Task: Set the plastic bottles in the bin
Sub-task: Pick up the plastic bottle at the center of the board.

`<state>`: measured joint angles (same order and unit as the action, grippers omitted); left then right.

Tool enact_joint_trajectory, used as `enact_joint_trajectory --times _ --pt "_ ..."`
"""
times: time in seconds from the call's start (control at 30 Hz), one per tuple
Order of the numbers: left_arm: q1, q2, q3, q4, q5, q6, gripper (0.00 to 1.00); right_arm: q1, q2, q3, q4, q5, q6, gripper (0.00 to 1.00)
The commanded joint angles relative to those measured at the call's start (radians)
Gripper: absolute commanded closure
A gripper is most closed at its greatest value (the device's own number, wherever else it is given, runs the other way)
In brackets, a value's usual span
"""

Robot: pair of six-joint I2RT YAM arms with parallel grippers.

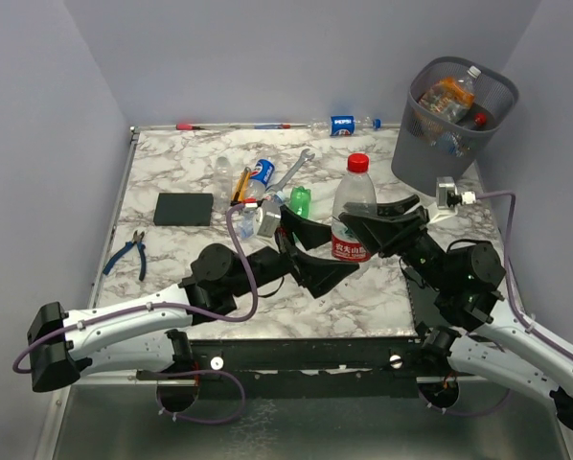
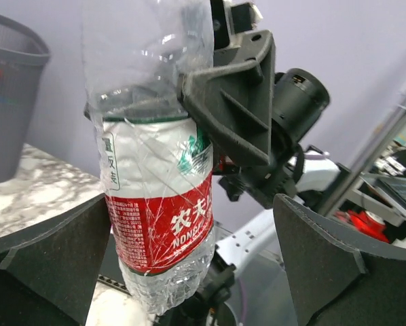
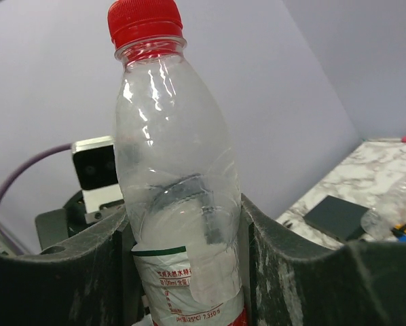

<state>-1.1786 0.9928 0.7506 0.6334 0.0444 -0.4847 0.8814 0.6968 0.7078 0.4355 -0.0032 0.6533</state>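
Observation:
A clear bottle (image 1: 354, 206) with a red cap and a red-and-white label is held upright well above the table. My right gripper (image 1: 371, 228) is shut on its middle. In the right wrist view both fingers (image 3: 284, 272) press the bottle (image 3: 176, 183). My left gripper (image 1: 325, 252) is open around its lower part. In the left wrist view the bottle (image 2: 155, 204) sits beside the left finger (image 2: 47, 251), with a wide gap to the other. The mesh bin (image 1: 438, 144) at the back right holds several bottles. A Pepsi bottle (image 1: 259, 177), a green bottle (image 1: 299, 201) and a clear one (image 1: 223, 167) lie behind.
Another Pepsi bottle (image 1: 344, 125) lies at the back wall. A silver wrench (image 1: 292, 172) and a yellow-handled screwdriver (image 1: 239, 188) lie among the bottles. A black block (image 1: 184, 208) and blue pliers (image 1: 128, 251) are at the left.

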Motion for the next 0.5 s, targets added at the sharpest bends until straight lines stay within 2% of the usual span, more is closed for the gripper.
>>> enact_joint_trajectory --times 0.0,0.13,0.23,0.37,0.47 --pt "0.002 0.030 0.014 0.058 0.139 -0.086 0.01 -0.002 -0.002 -0.054 0.199 -0.048 0.090 0.59" --pt "0.009 0.054 0.013 0.058 0.119 -0.100 0.01 -0.002 0.013 -0.082 0.283 -0.065 0.125 0.59" --pt "0.010 0.087 0.037 0.058 0.156 -0.107 0.03 -0.002 0.028 -0.114 0.352 -0.061 0.153 0.59" --pt "0.010 0.114 0.052 0.053 0.204 -0.116 0.14 -0.002 0.043 -0.129 0.404 -0.054 0.168 0.59" --pt "0.010 0.126 0.059 0.039 0.214 -0.118 0.30 -0.002 0.050 -0.133 0.427 -0.047 0.172 0.59"
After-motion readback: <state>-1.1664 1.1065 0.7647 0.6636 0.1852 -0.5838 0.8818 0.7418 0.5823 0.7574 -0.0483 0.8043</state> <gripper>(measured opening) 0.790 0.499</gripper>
